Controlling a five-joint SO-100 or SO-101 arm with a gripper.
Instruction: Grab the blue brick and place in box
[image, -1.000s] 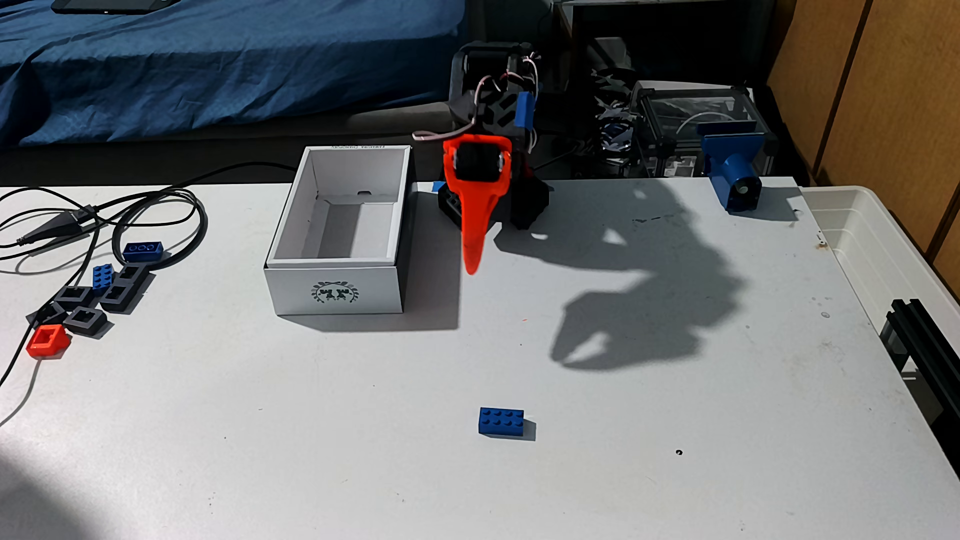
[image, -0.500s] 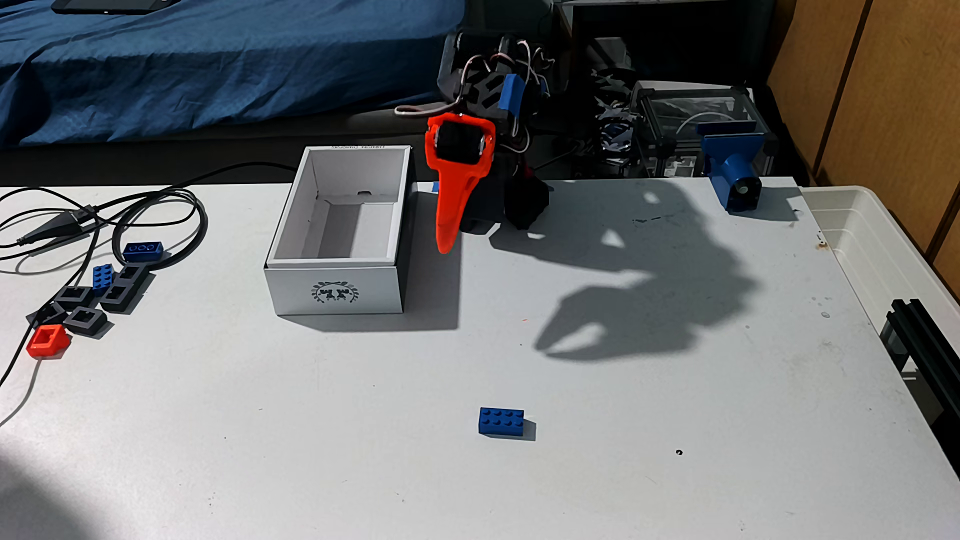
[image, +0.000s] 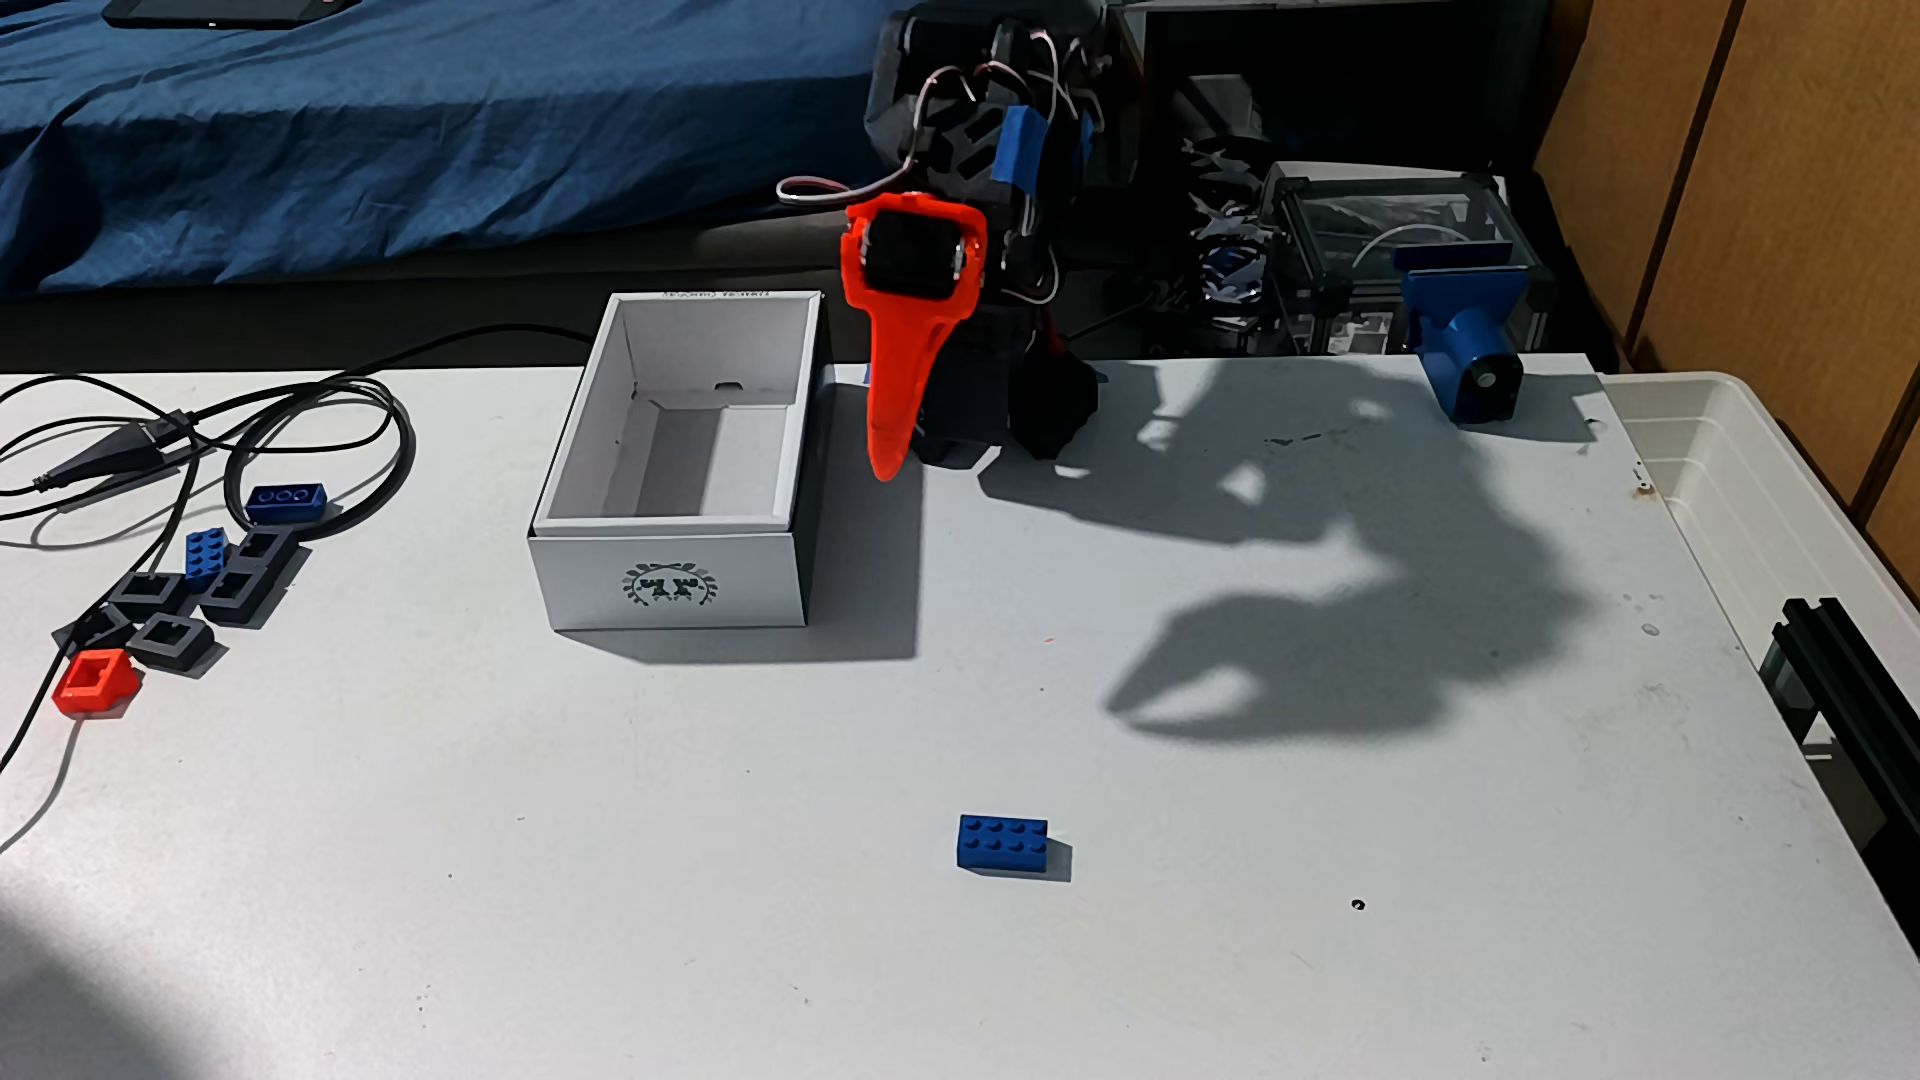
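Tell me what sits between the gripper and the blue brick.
Nothing: in the fixed view, bare white table runs from the gripper to the blue brick.

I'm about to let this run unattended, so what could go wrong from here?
1. The claw hangs beside the box, far from the blue brick; a careless swing might clip the box wall.
2. Other blue bricks lie left of the box and might be picked by mistake.
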